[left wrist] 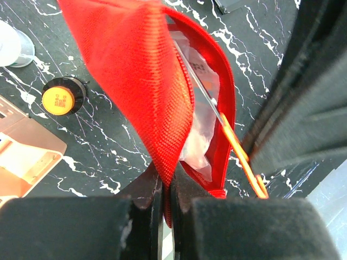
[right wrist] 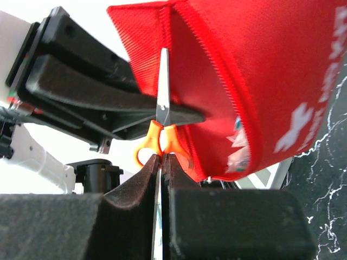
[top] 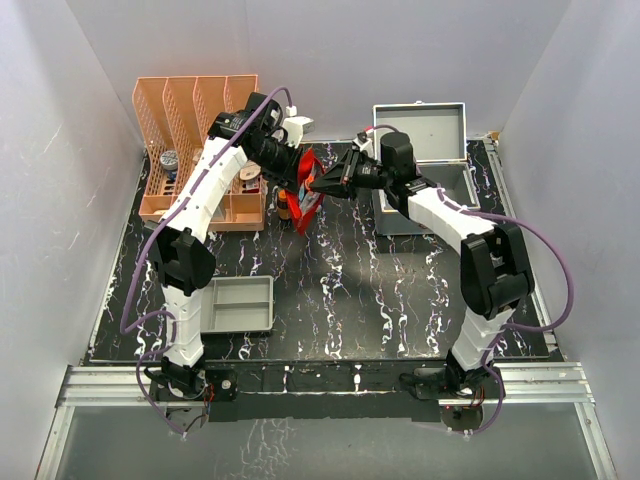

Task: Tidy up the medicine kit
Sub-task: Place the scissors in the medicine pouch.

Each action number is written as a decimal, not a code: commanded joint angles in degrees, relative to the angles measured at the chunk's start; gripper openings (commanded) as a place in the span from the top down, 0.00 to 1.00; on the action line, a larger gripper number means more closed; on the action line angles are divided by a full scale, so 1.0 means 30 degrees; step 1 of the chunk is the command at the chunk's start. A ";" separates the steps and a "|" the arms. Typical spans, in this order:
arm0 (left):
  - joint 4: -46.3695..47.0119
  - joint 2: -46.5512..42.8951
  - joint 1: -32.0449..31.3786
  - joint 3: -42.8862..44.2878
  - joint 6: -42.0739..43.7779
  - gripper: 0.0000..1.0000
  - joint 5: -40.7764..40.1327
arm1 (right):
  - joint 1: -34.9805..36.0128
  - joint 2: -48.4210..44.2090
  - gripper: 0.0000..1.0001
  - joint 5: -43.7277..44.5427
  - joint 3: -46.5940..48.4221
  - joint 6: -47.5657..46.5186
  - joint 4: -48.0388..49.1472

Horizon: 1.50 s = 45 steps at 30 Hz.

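The red first aid pouch [top: 306, 210] hangs in the air over the back middle of the table, its zip mouth open. My left gripper [left wrist: 165, 187] is shut on one edge of the pouch [left wrist: 141, 81]; clear plastic packets show inside. My right gripper [right wrist: 162, 157] is shut on the orange handles of the scissors [right wrist: 162, 138], whose blade points into the pouch [right wrist: 260, 76] mouth. In the top view the left gripper [top: 296, 175] and right gripper [top: 320, 186] meet at the pouch. The medicine kit [top: 420, 132] stands open at the back right, behind the right arm.
An orange file organizer [top: 195, 140] with small items stands at the back left. An orange-capped bottle [left wrist: 59, 99] and a clear cup [left wrist: 11, 46] sit on the table below the pouch. A shallow grey tray [top: 240, 303] lies at the near left.
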 commanded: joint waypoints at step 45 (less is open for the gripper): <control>0.0128 -0.1515 0.0013 0.0219 0.0021 1.00 0.0823 | 0.0134 0.2751 1.00 -0.1084 0.2594 0.1629 0.1667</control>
